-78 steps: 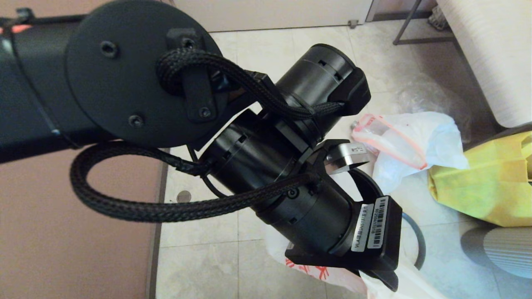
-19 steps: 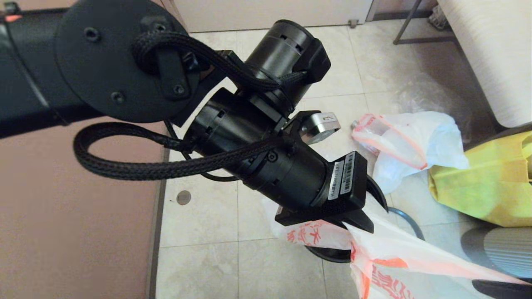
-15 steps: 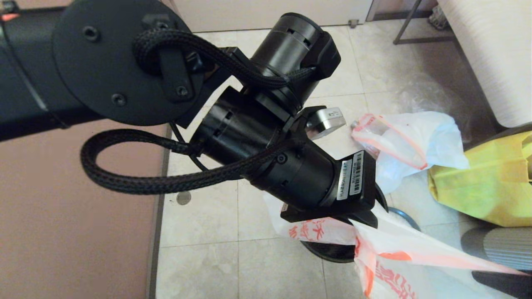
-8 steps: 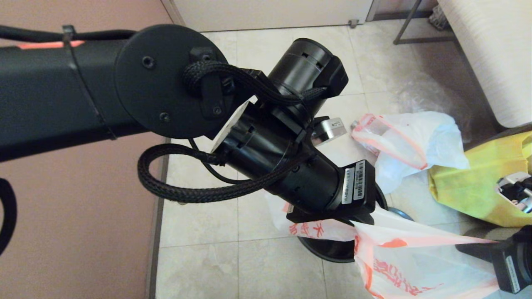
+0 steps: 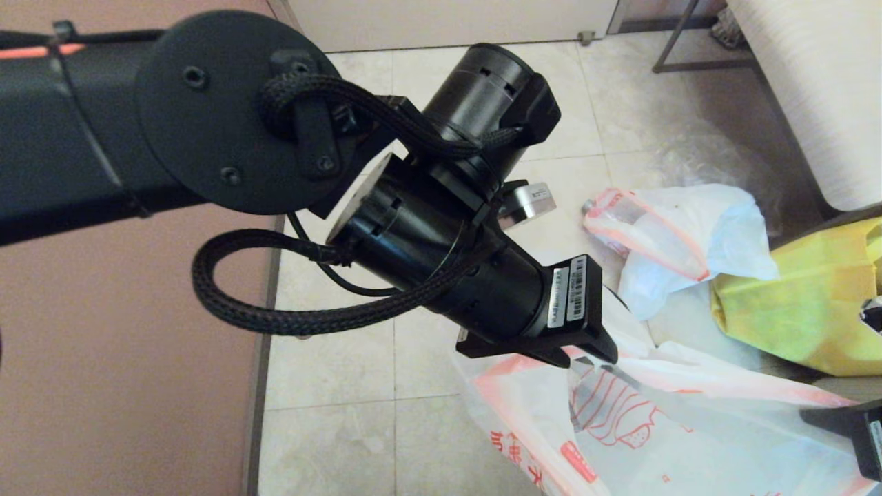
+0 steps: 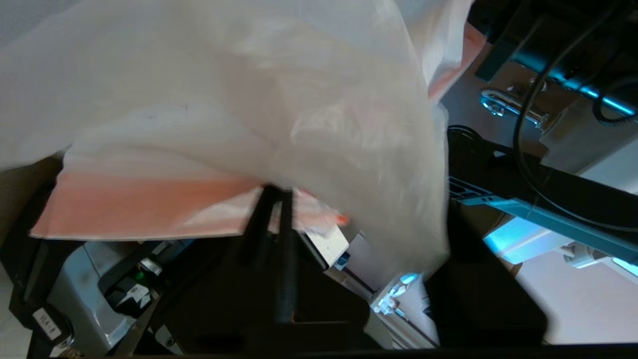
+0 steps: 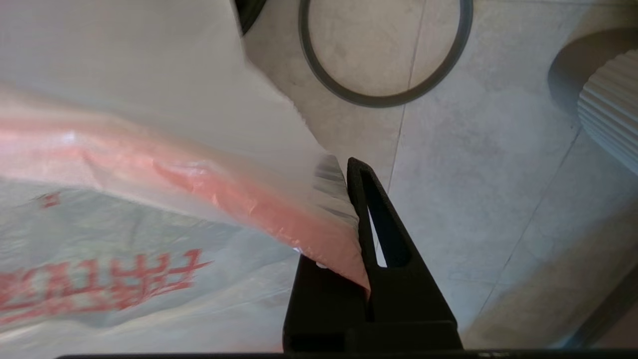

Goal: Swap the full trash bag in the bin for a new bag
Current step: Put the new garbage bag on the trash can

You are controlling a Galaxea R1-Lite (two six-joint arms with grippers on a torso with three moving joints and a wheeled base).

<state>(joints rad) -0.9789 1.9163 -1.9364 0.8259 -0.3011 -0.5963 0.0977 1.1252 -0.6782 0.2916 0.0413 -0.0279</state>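
The new bag (image 5: pixel 620 427), translucent white with a pink-orange hem and red print, is spread wide low in the head view. My left gripper (image 5: pixel 586 362) (image 6: pixel 359 229) is at its far left edge. Its jaws stand apart, and the bag's hem (image 6: pixel 149 204) lies against one finger (image 6: pixel 284 249). My right gripper (image 5: pixel 827 417) (image 7: pixel 344 169) is shut on the hem at the bag's far right. The full trash bag (image 5: pixel 689 234) lies on the floor behind. The bin is under the new bag, and only a black curved edge (image 7: pixel 250 12) shows. Its grey hoop (image 7: pixel 384 103) lies on the tiles.
A yellow fabric bag (image 5: pixel 806 303) slumps to the right of the full bag. A ribbed white cylinder (image 5: pixel 813 89) and a metal frame leg (image 5: pixel 672 48) stand at the back right. A crumpled clear bag (image 5: pixel 710 158) lies behind. A brown wall (image 5: pixel 103 379) runs along the left.
The new bag has been pulled wider and now covers the bin. My left gripper's jaws have parted. My right gripper has slid further to the lower right.
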